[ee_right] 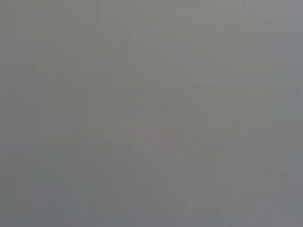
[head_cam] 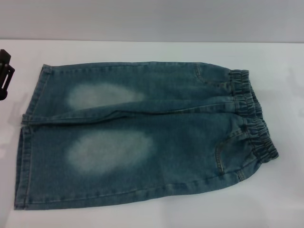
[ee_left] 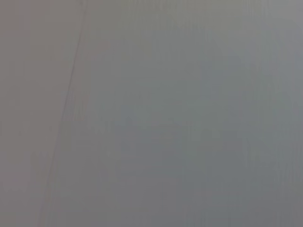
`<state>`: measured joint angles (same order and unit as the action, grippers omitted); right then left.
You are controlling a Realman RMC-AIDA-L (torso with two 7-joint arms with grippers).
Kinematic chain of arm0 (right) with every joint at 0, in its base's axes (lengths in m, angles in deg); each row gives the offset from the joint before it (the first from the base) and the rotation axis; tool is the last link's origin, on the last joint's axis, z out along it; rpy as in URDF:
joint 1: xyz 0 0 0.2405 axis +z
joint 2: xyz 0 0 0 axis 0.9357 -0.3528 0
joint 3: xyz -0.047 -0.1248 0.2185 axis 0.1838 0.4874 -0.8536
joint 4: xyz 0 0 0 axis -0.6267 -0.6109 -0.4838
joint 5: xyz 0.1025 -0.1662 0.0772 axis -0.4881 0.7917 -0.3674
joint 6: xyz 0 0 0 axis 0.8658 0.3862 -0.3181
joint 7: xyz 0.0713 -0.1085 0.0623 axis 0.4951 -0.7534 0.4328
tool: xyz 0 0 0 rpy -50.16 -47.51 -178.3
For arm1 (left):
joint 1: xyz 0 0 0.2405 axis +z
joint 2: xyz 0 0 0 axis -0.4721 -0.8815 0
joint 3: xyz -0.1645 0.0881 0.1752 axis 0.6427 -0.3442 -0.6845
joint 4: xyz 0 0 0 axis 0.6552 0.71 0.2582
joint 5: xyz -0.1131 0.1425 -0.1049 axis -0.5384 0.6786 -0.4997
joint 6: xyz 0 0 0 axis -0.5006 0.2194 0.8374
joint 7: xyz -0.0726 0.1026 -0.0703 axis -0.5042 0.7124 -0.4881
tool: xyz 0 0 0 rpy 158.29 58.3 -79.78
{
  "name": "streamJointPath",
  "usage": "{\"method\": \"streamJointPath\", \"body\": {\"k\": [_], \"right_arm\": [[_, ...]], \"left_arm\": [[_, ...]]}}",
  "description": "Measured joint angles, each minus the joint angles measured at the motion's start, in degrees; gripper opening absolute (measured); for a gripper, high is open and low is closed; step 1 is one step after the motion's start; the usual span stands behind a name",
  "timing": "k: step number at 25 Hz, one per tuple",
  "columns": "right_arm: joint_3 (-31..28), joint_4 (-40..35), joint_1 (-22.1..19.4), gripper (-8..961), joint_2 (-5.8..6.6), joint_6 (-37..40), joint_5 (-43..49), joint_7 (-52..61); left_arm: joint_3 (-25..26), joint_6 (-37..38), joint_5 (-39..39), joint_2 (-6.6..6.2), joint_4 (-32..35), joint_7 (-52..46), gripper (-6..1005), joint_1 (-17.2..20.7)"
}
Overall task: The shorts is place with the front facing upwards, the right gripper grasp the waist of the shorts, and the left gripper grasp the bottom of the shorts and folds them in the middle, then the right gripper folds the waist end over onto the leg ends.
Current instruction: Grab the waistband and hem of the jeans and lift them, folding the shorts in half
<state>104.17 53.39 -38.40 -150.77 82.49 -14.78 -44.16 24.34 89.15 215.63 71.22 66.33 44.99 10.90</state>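
A: What lies on the white table (head_cam: pixel 152 216)?

B: The shorts (head_cam: pixel 142 133), spread flat and face up across the middle, soft faded denim with two pale oval patches. Nothing is folded, so I judge the task not yet begun.

A: What comes first?

B: Both arms must reach in: the right for the ruffled elastic waist (head_cam: pixel 254 118), the left for the straight stitched hems (head_cam: pixel 29 137).

A: And the grippers?

B: The left gripper (head_cam: pixel 4 73) peeks in near the hems; open or clenched, I cannot tell. The right one is unseen.
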Motion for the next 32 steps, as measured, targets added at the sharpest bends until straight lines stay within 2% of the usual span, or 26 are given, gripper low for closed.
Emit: {"method": "streamJointPath", "body": {"k": [15,21,24,29,32], "right_arm": [[0.0,0.0,0.2,787,0.03,0.0,0.0,0.5],[-0.1,-0.1,0.2,788,0.03,0.0,0.0,0.5],[-0.1,-0.1,0.2,788,0.03,0.0,0.0,0.6],[-0.1,-0.1,0.2,788,0.03,0.0,0.0,0.7],[-0.2,0.0,0.0,787,0.03,0.0,0.0,0.7]], "left_arm": [[-1.3,0.0,0.0,-0.23,0.2,-0.3,788,-0.5],[-1.8,0.0,0.0,-0.78,2.8,-6.1,785,-1.7],[-4.6,0.2,0.1,-1.90,5.7,-12.4,784,-3.3],[-12.7,0.4,0.1,-5.64,9.5,-25.7,783,-6.1],[-20.2,0.6,0.1,-8.40,13.6,-38.1,781,-8.6]]}}
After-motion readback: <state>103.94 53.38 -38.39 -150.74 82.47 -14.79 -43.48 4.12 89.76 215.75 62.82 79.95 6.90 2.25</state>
